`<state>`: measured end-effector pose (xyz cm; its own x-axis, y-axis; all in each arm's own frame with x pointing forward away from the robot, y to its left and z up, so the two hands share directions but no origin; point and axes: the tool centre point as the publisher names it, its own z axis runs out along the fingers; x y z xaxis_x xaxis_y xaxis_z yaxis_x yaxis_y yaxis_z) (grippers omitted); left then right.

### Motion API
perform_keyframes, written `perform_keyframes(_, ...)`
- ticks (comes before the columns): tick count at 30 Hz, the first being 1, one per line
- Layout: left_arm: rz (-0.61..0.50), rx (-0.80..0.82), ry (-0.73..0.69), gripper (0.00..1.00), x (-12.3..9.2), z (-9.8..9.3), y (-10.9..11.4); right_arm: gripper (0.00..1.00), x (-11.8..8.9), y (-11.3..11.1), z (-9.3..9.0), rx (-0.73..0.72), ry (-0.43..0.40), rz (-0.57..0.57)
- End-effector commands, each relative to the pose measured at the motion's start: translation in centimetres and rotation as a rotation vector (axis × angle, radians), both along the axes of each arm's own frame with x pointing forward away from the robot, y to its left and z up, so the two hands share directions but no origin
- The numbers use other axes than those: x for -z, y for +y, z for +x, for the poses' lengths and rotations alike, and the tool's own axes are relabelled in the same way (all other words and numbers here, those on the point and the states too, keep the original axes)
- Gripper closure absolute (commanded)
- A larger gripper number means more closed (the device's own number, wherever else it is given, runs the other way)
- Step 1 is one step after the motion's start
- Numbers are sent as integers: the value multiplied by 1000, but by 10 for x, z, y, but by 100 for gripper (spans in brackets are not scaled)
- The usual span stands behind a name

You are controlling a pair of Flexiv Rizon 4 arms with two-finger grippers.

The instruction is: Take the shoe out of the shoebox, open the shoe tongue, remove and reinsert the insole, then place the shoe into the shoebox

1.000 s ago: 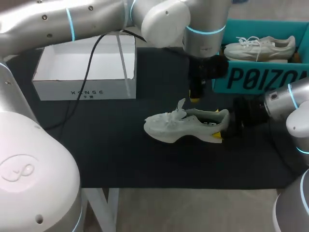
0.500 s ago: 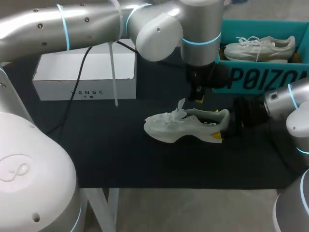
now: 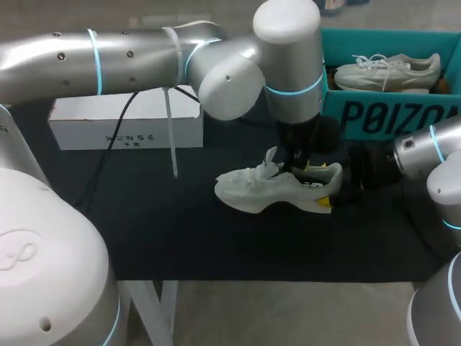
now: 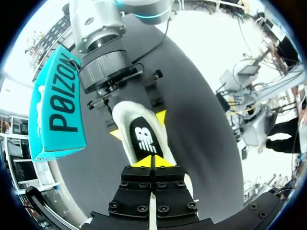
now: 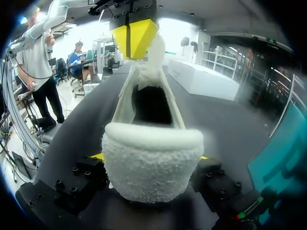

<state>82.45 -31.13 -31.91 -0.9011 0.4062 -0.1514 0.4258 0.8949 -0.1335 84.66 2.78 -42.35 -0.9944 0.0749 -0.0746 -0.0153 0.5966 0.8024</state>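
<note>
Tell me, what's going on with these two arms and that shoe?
A white shoe sits on the black table, out of its box. The right pincer grips its heel from both sides. The left pincer, fingers shut together, is just above the shoe's opening, tips pointing down at the insole. The white shoebox stands at the back, partly hidden behind the left arm.

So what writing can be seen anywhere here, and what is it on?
Teal box, side wall: one big word in black capitals. It is a brand name, so it is left unquoted.
White box, front wall: one short line of small dark letters, too small to read surely.
Shoe, black insole: a white letter logo. It is a brand mark, so it is left unquoted.
No numbers or signs can be made out on the table.
</note>
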Motion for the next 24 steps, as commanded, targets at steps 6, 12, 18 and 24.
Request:
perform_keyframes(6, -11, -17, -47, 100, 18, 14, -24, 100, 12, 2, 3, 2, -2, -2)
perform_keyframes(12, -22, -38, -48, 100, 36, 23, -25, 100, 12, 2, 3, 2, -2, -2)
perform_keyframes(18, -14, -69, -16, 100, 59, 31, -21, 100, 12, 2, 3, 2, -2, -2)
perform_keyframes(24, 28, -80, 6, 100, 66, 28, -8, 100, 12, 2, 3, 2, -2, -2)
